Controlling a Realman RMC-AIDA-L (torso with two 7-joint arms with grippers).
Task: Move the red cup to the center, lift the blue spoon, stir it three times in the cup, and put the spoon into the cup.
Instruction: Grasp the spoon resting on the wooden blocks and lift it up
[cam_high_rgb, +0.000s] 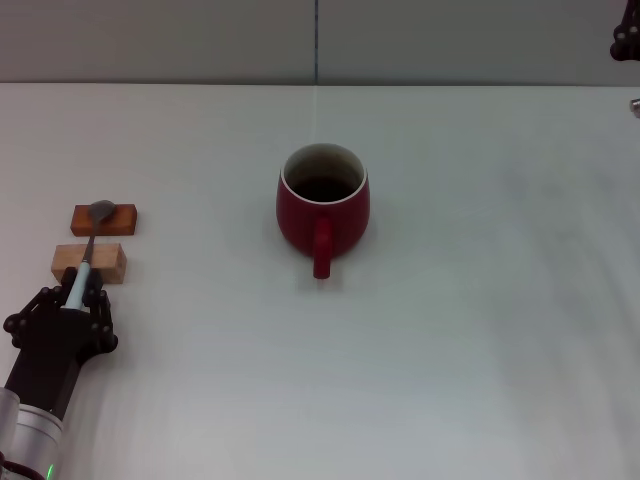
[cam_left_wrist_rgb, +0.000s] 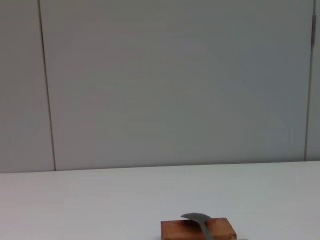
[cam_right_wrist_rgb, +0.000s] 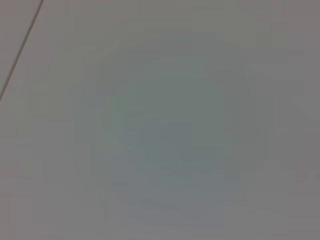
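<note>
- We're looking at the squat dark-red ceramic cup (cam_high_rgb: 322, 205) sitting about mid-desk, handle pointing back toward us, so the centering part looks done.
- The small blue spoon (cam_high_rgb: 90, 240) with the grey metal bowl and pale-blue handle is lying across two little wooden blocks: bowl on the reddish-brown block (cam_high_rgb: 104, 219), shaft over the pale wooden block (cam_high_rgb: 90, 264), off on the left side and well apart from the cup.
- Our left claw (cam_high_rgb: 75, 297) is sitting right at the handle end and seems to be pinching the tip of it, though the spoon isn't lifted off the blocks yet.
- Lifting well, we reckon: go straight up first so the bowl clears the reddish block without dragging it, and keep the grip firm, since we're holding the very end and the spoon may droop or swivel.
- Then we're carrying it across above the white desk (cam_high_rgb: 480, 330), high enough to clear the cup rim, and lowering bowl-first inside.
- The right claw (cam_high_rgb: 627, 38) is parked up at the far right corner; we can't tell whether it's spread or not.
</note>
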